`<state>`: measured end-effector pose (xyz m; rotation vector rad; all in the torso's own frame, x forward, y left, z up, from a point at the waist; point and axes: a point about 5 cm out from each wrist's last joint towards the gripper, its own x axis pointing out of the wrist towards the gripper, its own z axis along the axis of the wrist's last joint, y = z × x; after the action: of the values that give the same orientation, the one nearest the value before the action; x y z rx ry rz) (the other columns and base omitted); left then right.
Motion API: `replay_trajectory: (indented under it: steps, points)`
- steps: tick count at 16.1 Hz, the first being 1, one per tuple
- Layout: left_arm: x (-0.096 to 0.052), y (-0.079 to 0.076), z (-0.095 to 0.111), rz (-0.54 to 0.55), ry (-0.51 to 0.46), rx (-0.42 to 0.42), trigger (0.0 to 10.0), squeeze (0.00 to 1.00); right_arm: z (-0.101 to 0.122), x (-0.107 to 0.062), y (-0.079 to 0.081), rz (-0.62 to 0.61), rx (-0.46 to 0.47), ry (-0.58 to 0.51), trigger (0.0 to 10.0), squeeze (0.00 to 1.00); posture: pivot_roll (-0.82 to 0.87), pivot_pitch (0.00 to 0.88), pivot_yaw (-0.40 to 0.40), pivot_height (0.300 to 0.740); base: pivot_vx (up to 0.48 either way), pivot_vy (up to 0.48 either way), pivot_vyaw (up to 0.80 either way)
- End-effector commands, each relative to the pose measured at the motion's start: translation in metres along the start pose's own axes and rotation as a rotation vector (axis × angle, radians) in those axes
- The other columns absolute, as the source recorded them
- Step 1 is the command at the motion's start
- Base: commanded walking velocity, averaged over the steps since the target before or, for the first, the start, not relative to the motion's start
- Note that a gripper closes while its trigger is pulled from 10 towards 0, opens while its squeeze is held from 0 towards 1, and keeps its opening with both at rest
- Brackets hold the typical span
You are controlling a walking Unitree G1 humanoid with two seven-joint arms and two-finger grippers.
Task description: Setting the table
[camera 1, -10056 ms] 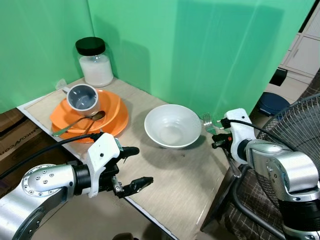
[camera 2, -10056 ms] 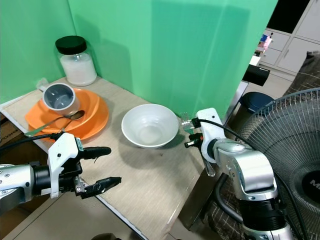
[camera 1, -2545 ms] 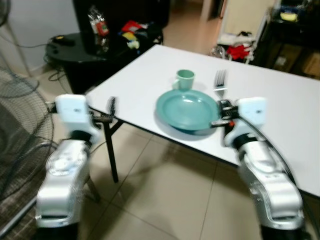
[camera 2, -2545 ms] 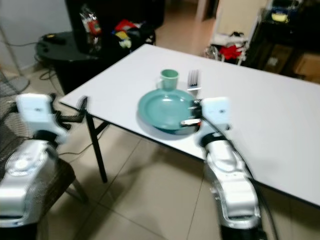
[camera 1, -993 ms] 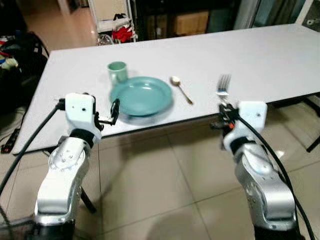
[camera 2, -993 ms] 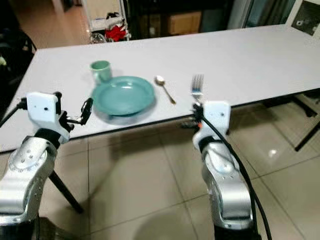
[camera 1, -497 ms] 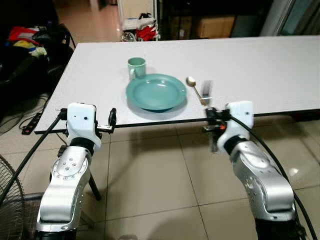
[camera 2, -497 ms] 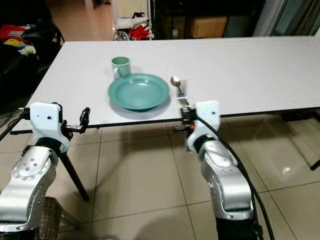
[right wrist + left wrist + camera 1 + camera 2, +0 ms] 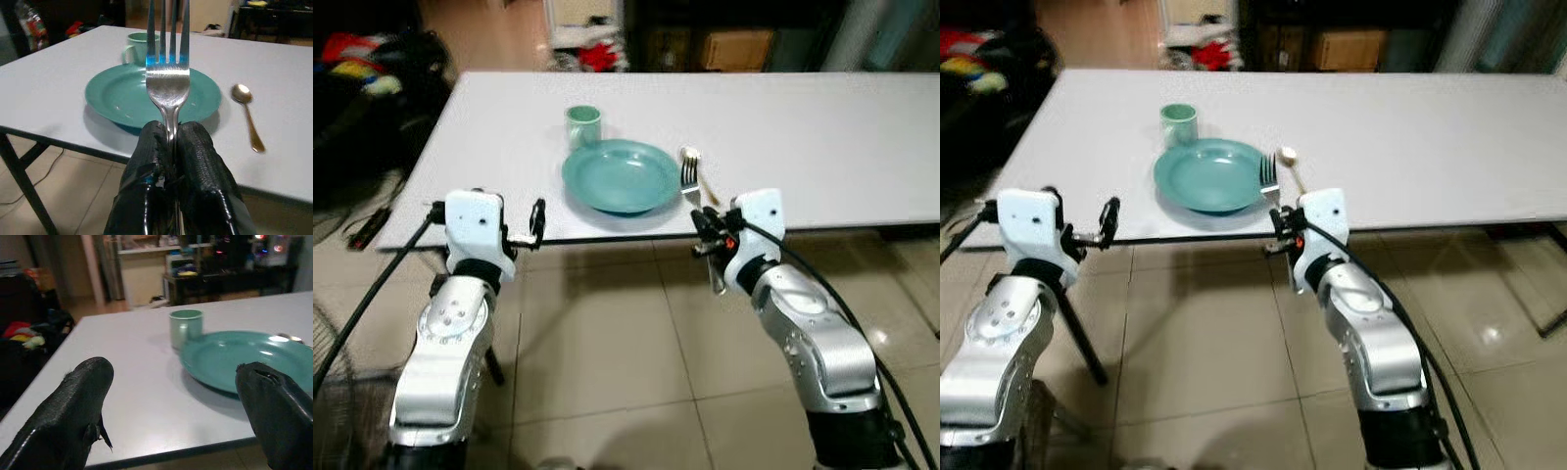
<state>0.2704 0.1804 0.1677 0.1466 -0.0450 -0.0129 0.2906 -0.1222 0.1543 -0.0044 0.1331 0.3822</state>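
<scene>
The fork [image 9: 168, 83] is clamped by its handle between the two black fingers of the right end effector [image 9: 709, 233], tines up and its long axis nearly upright, tilted slightly toward 12 o'clock. It stands at the near edge of the white counter [image 9: 822, 137], just at 3 o'clock of the teal plate [image 9: 620, 176]. Half a second ago the fork showed as a blur over the spoon; now it is sharp and sits a little closer to the plate's rim, with the spoon [image 9: 697, 166] lying just at its 2 o'clock, bowl toward 12 o'clock and handle toward 5 o'clock. The whole scene has shifted slightly, so the camera has moved as well.

A green cup [image 9: 583, 124] stands at 11 o'clock of the plate, just beside its rim.

The right arm reaches forward from 5 o'clock with its wrist level at the counter's edge. The left end effector [image 9: 536, 223] is held forward before the counter's near edge at 8 o'clock of the plate, its fingers [image 9: 73, 411] spread wide apart and holding nothing.
</scene>
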Motion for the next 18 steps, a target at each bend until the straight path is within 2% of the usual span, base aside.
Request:
replay_trajectory:
  steps: [1, 4, 9, 11, 18]
  points:
    - [-0.003, 0.006, 0.0, 0.019, -0.004, -0.003, 10.0, 0.0, 0.009, 0.001, 0.004, 0.028, -0.024, -0.035, 10.0, 0.0, 0.07, 0.0, -0.026, 0.74, 0.289, 0.0, 0.8]
    - [-0.008, 0.009, -0.006, 0.013, 0.023, -0.001, 10.0, 0.0, 0.009, -0.003, 0.006, 0.032, -0.026, -0.046, 10.0, 0.0, 0.06, 0.0, -0.006, 0.74, 0.291, 0.0, 0.27]
    - [-0.008, 0.008, -0.004, -0.005, 0.017, -0.007, 10.0, 0.0, 0.007, -0.007, 0.004, -0.006, -0.001, -0.055, 10.0, 0.0, 0.06, 0.0, -0.007, 0.74, 0.306, 0.0, 0.0]
    - [-0.009, 0.01, -0.005, -0.016, 0.023, -0.006, 10.0, 0.0, 0.01, -0.009, 0.003, -0.057, -0.011, -0.086, 10.0, 0.0, 0.06, 0.0, 0.013, 0.74, 0.307, 0.0, 0.0]
    - [-0.008, 0.007, -0.004, -0.063, 0.027, 0.003, 10.0, 0.0, 0.009, -0.02, 0.007, -0.121, -0.005, -0.125, 10.0, 0.0, 0.07, 0.0, 0.04, 0.74, 0.336, 0.0, 0.0]
